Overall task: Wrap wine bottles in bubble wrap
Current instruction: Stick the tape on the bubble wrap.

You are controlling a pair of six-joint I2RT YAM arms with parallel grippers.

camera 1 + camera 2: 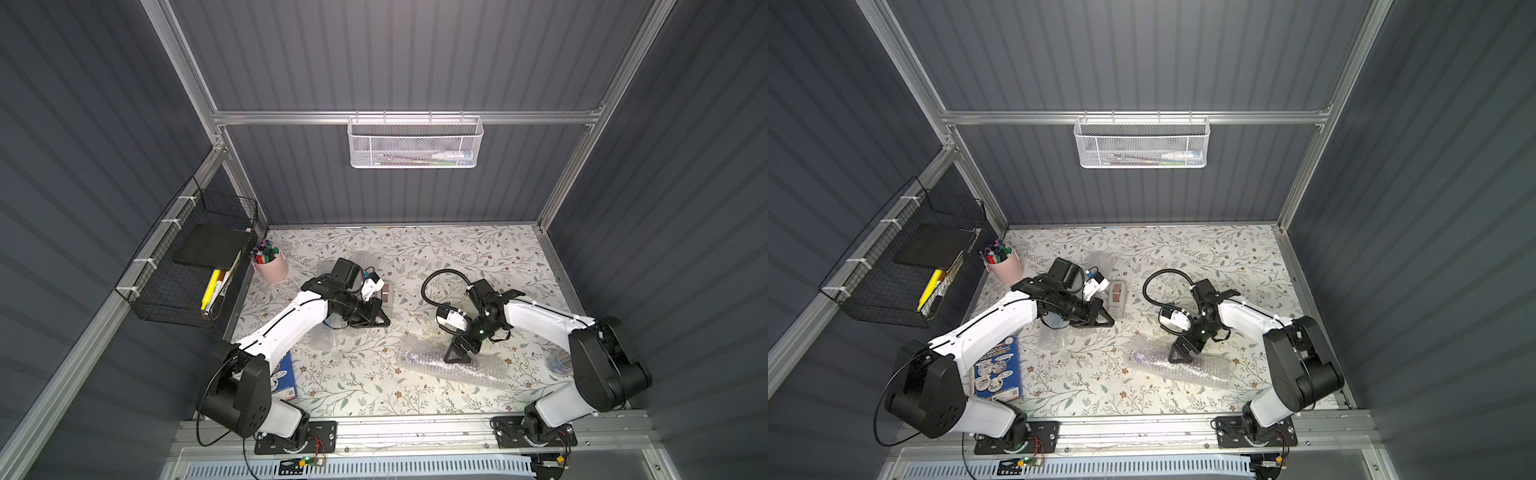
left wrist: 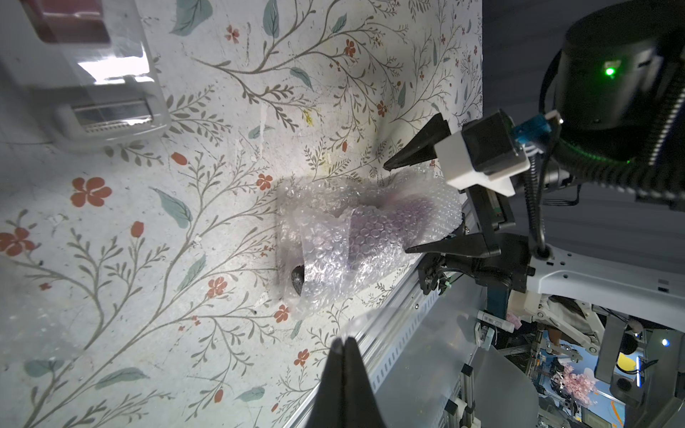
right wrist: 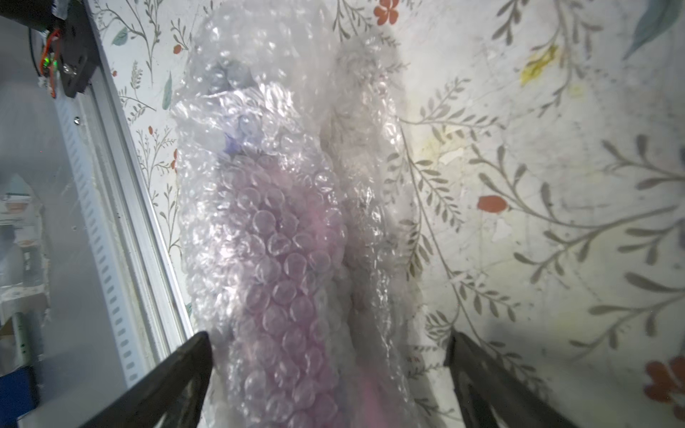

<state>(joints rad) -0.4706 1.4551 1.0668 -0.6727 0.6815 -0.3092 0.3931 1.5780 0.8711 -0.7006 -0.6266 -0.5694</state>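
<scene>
The floral table (image 1: 374,257) is being taken in whole from high overhead in both top views, facing the back wall (image 1: 415,195). The wrapped bottle (image 3: 281,259) is being framed close-up by the right wrist camera and, farther off, by the left.

The counter (image 1: 415,257) is white, patterned with grey-green leafy sprigs and small rust-red flowers. The bubble wrap (image 3: 281,241) is clear, with purple showing through from the wine bottle (image 2: 295,276). The pen cup (image 1: 271,266) is pink.
</scene>
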